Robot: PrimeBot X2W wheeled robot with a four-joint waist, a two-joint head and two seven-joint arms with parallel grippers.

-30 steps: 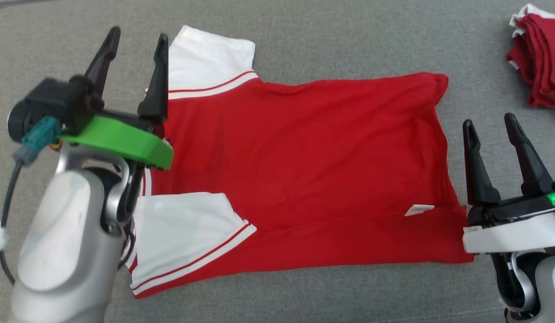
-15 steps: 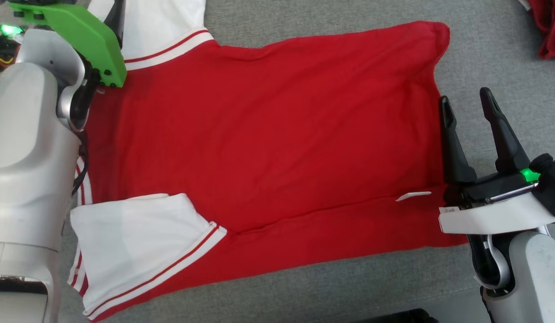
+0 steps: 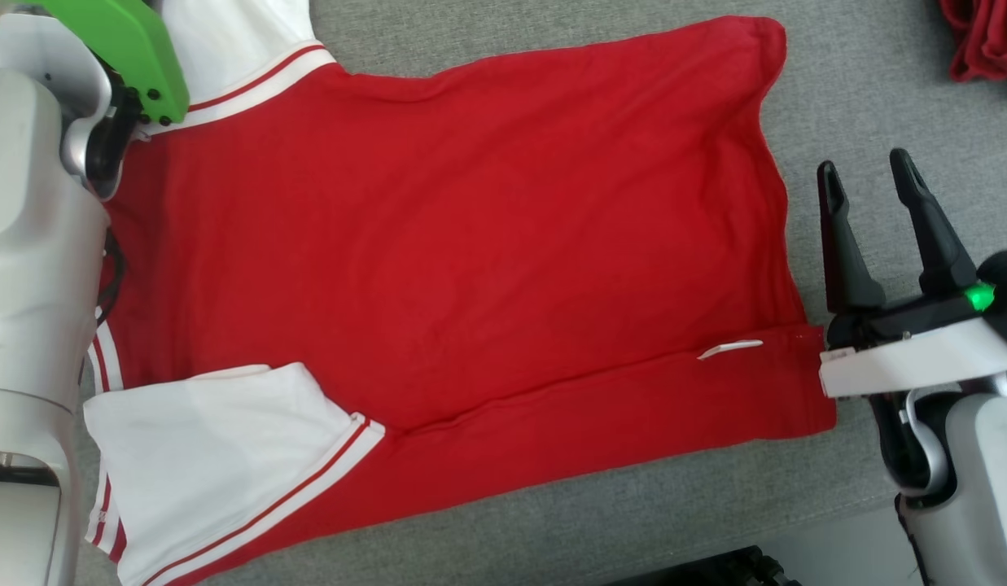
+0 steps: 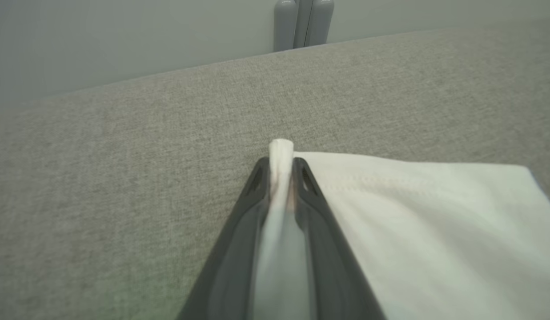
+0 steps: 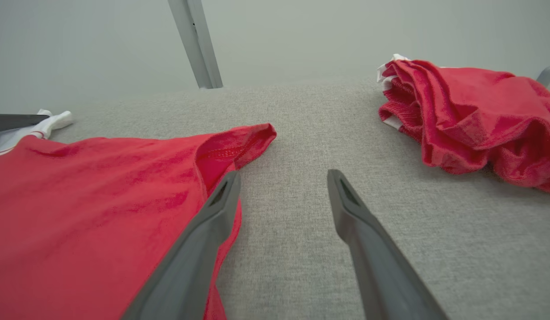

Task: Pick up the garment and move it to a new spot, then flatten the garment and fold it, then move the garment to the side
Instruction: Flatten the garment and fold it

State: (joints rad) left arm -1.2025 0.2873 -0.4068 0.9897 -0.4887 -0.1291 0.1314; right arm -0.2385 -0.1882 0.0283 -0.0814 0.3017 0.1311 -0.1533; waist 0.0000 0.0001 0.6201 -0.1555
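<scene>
Pinching the white edge of the far sleeve (image 4: 412, 213), the left gripper (image 4: 281, 162) is clenched on a thin fold of cloth that stands up between its fingers; the shirt (image 3: 470, 244) lies spread nearly flat on the grey cushion (image 3: 877, 81), red body smooth, with the near sleeve (image 3: 218, 456) turned in over its near corner and a long crease running along its near edge past a small white tag (image 3: 729, 350); the right gripper (image 3: 865, 163) waits released just beside the shirt's hem, jaws wide and holding nothing, one finger at the hem's edge, though whether it touches the cloth I cannot tell; a pile (image 5: 470, 115) of red clothes sits well apart from the shirt, beyond the hem; flattening looks all but done, so the step in hand seems to be the start of the fold, most likely bringing the far sleeve in over the body; the next move would call for lifting that sleeve only slightly and carrying it towards the shirt's middle without dragging the body, perhaps with the right gripper taking the far hem corner to keep the fold straight; a thin pinch like this could slip if pulled hard.
</scene>
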